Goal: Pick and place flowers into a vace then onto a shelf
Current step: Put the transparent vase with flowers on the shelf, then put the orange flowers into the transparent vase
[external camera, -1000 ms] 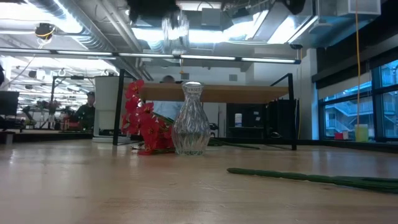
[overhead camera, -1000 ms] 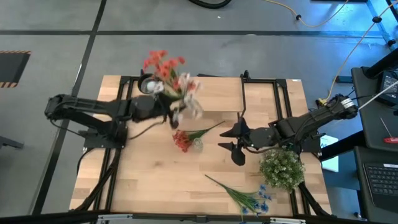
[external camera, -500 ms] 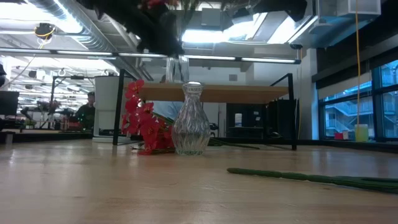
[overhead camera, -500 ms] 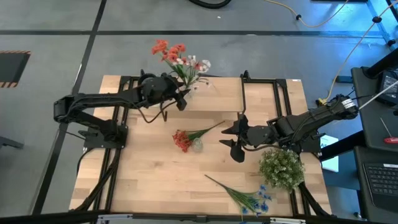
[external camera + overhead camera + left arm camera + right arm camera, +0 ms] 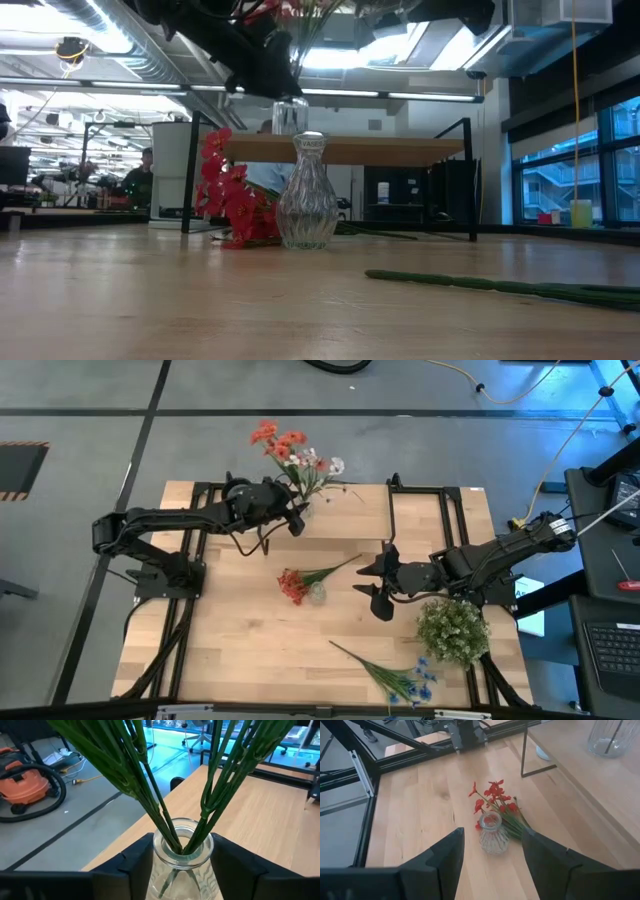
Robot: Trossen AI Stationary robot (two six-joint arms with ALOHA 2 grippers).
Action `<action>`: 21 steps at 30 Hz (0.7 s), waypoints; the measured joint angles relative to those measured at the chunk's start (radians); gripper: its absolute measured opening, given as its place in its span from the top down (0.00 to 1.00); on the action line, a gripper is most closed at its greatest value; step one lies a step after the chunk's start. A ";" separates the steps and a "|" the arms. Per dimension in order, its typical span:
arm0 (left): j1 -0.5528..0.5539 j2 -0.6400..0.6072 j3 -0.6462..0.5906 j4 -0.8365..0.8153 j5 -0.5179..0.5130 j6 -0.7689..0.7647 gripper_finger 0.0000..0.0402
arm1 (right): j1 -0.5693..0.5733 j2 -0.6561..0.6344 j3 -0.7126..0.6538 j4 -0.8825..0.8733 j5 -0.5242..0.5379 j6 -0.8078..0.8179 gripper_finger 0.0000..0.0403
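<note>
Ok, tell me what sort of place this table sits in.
Most likely a robotics lab or workshop: bare ceiling pipes overhead, a shop vacuum on the grey floor, and cables trailing past the table with its two robot arms.

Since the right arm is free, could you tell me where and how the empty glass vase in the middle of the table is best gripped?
Probably at the narrow neck of the empty vase, coming from above: it stands upright and its belly bulges wide. The red flowers lie against its far side, so close the right end effector from the clear sides.
</note>
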 joint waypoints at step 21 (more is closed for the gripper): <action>-0.001 -0.104 -0.003 -0.107 -0.018 -0.032 0.42 | 0.000 0.000 0.000 -0.001 -0.036 0.005 0.50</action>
